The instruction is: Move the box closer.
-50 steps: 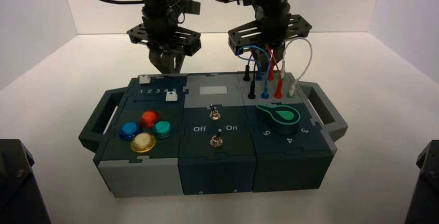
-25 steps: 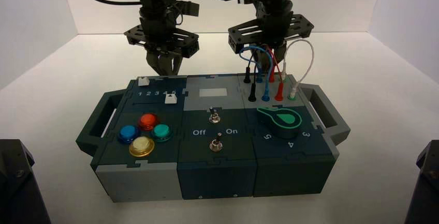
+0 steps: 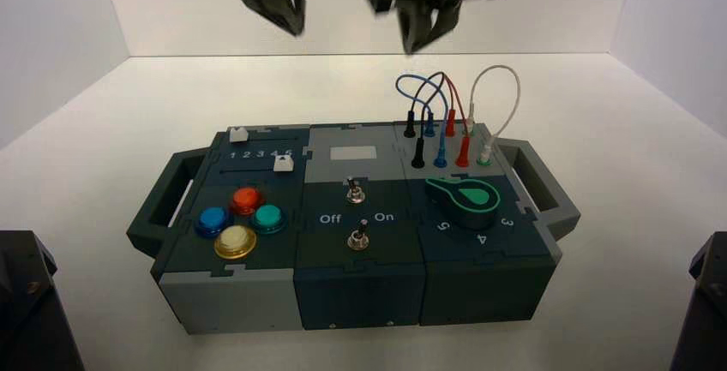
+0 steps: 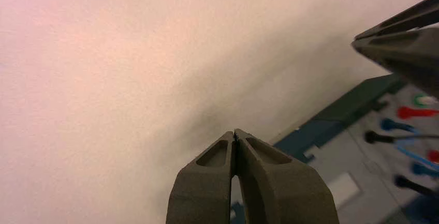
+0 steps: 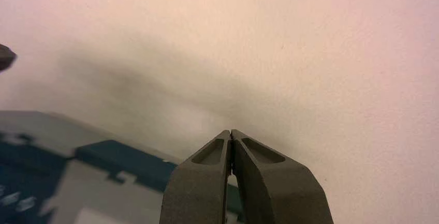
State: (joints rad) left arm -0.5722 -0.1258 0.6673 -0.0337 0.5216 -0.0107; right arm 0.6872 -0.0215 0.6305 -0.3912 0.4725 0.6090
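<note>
Here's the box [image 3: 360, 217], sitting on the pale table [image 3: 634, 217], its handles out to either side, buttons on the left, switches in the middle, and the green-marked dial [image 3: 465, 200] on the right, with wires [image 3: 446, 101] looping up behind it! Beyond the box's far edge, up in the air, hangs the left gripper [image 4: 234, 133], fingers clenched together on nothing, apart from the box. Level with it on the right, the right gripper [image 5: 231, 133] hovers beyond the wires' side, also clenched and bare, touching nothing!
</note>
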